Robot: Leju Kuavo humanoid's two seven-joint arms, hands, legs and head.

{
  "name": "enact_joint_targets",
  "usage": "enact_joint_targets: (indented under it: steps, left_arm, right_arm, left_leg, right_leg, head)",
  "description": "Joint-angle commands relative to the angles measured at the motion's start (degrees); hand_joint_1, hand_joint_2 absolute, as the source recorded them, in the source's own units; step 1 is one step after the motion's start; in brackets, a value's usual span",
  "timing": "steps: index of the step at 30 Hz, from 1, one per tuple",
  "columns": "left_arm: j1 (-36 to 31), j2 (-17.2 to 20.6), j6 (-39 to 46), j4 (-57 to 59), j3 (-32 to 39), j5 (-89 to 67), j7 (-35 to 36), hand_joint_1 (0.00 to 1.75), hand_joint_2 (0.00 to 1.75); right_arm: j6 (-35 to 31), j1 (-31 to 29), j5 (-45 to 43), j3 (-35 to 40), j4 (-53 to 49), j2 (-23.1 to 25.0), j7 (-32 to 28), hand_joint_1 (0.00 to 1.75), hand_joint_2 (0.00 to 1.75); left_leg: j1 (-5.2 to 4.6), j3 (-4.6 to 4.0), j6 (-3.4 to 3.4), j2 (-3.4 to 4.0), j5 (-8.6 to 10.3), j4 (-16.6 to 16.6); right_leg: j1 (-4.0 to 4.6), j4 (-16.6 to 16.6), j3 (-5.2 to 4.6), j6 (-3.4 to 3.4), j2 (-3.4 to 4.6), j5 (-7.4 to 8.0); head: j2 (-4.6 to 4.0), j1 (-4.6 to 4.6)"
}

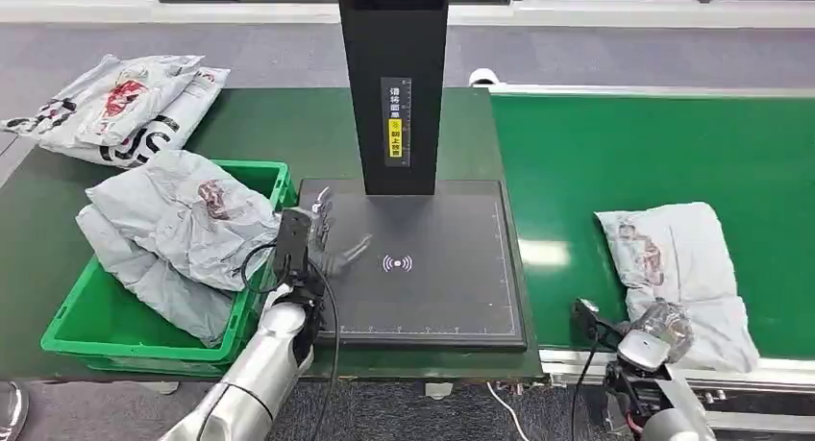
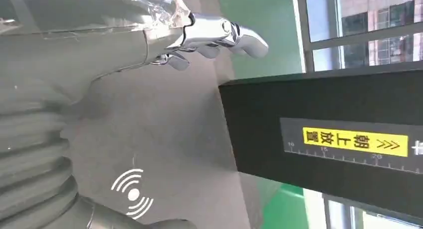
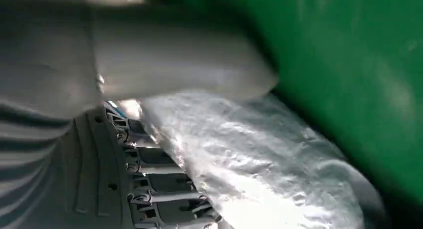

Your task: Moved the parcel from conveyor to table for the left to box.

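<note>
Parcel [image 1: 678, 268] lies at the right of the head view, flat on the green conveyor [image 1: 615, 153], a grey plastic mailer with a red print, its near end at the belt's lower edge. My right hand [image 1: 663, 326] is down on that near end at the lower right of the frame; in the right wrist view its thumb [image 3: 184, 64] and fingers [image 3: 159, 184] bracket crinkled grey film, so I judge I am closing on the parcel, though whether the grip is firm I cannot tell. My left hand [image 1: 322, 234] hovers near the left edge of the black scanner plate [image 1: 452, 297] in the centre, fingers apart, holding nothing. To do this well I should gather enough film that the slack bag does not slide out, lift clear of the belt's rim, and set it flat on the plate beside the wireless mark [image 1: 397, 263]. Green bin [image 1: 125, 326] at lower left already holds grey bags.
</note>
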Motion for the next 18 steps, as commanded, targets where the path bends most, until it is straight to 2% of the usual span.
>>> enact_joint_targets:
  steps: [1, 15, 16, 18]
  left_arm:
    - [-3.1, 1.1, 0.1, 4.2, 0.4, -0.3, 0.3, 0.00, 1.75]
    - [-1.9, 1.7, 0.3, 1.5, 0.6, -0.6, 1.1, 0.00, 1.75]
    - [-1.8, 1.8, 0.3, 1.2, 0.6, -0.6, 1.3, 0.00, 1.75]
    - [-0.9, 2.3, 0.8, -0.6, 1.1, -0.5, 1.5, 0.00, 1.75]
  right_arm:
    - [0.6, -1.6, -0.1, -0.9, 5.3, 3.4, -0.7, 1.75, 1.75]
    - [-2.5, -2.2, -0.1, -2.5, 4.4, 4.1, -3.8, 1.75, 1.75]
    - [-3.4, -2.4, 0.1, -2.4, 4.2, 4.2, -4.0, 1.75, 1.75]
    - [-10.5, -3.4, -0.3, -2.7, 3.0, 4.6, -6.2, 1.75, 1.75]
  left_leg:
    - [0.03, -0.01, -0.01, 0.08, 0.06, -0.1]
    - [0.04, 0.09, -0.09, 0.13, 0.03, -0.1]
    - [0.03, 0.05, -0.08, 0.12, -0.02, 0.0]
    - [0.04, 0.07, -0.08, 0.21, 0.03, -0.2]
  right_leg:
    - [0.04, -0.1, 0.00, -0.02, 0.01, 0.09]
    - [0.26, -0.2, 0.04, -0.14, 0.04, 0.08]
    - [0.24, 0.0, -0.01, -0.12, 0.06, 0.04]
    - [0.26, -0.2, -0.01, -0.14, 0.12, 0.11]
  head:
    - [0.00, 0.00]
    - [-0.02, -0.02]
    - [0.00, -0.02]
    - [-0.02, 0.00]
